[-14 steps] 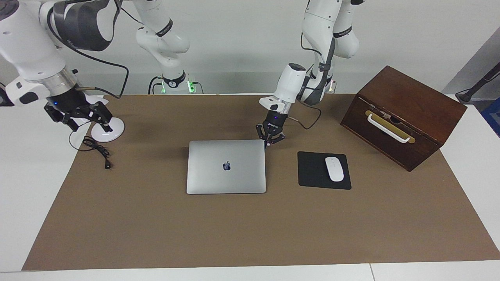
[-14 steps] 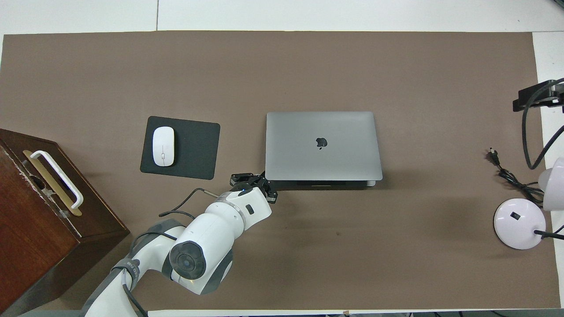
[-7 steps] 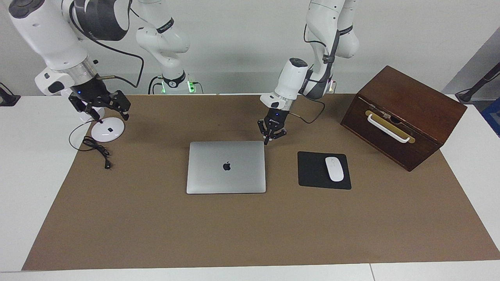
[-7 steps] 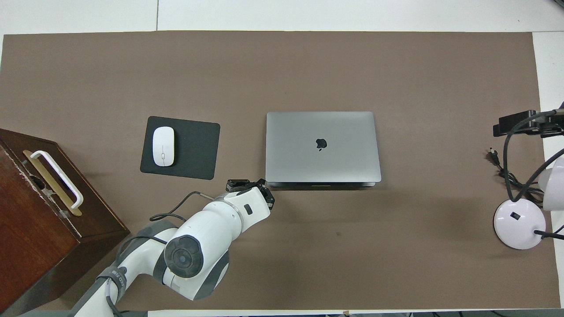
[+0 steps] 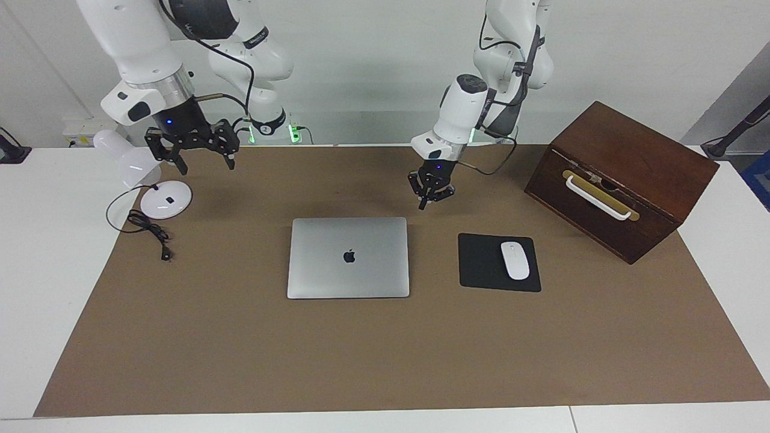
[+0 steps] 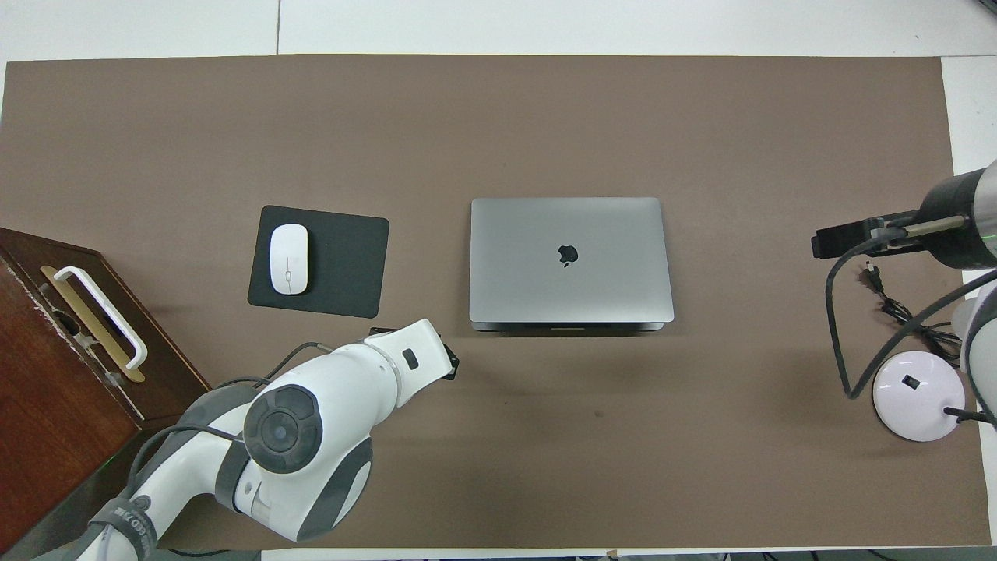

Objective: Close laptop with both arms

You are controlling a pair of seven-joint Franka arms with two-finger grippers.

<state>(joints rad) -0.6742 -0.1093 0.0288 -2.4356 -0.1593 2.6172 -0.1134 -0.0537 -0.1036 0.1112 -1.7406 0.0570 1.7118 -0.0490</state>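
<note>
The silver-grey laptop (image 5: 349,258) lies flat in the middle of the brown mat with its lid down and the apple logo up; it also shows in the overhead view (image 6: 568,257). My left gripper (image 5: 431,197) hangs in the air over the mat beside the laptop's corner that is nearest the robots, apart from it and holding nothing. In the overhead view it is mostly hidden under its white wrist (image 6: 405,362). My right gripper (image 5: 192,151) is open and empty, raised over the mat beside the lamp, well away from the laptop.
A black mouse pad (image 5: 481,264) with a white mouse (image 5: 515,260) lies beside the laptop toward the left arm's end. A brown wooden box (image 5: 619,174) with a white handle stands past it. A white lamp (image 5: 163,203) and its black cable (image 5: 147,228) are at the right arm's end.
The laptop lid has dropped the last bit and lies flat. My left gripper has risen and drawn back from the laptop's corner. My right gripper has moved from the lamp toward the mat.
</note>
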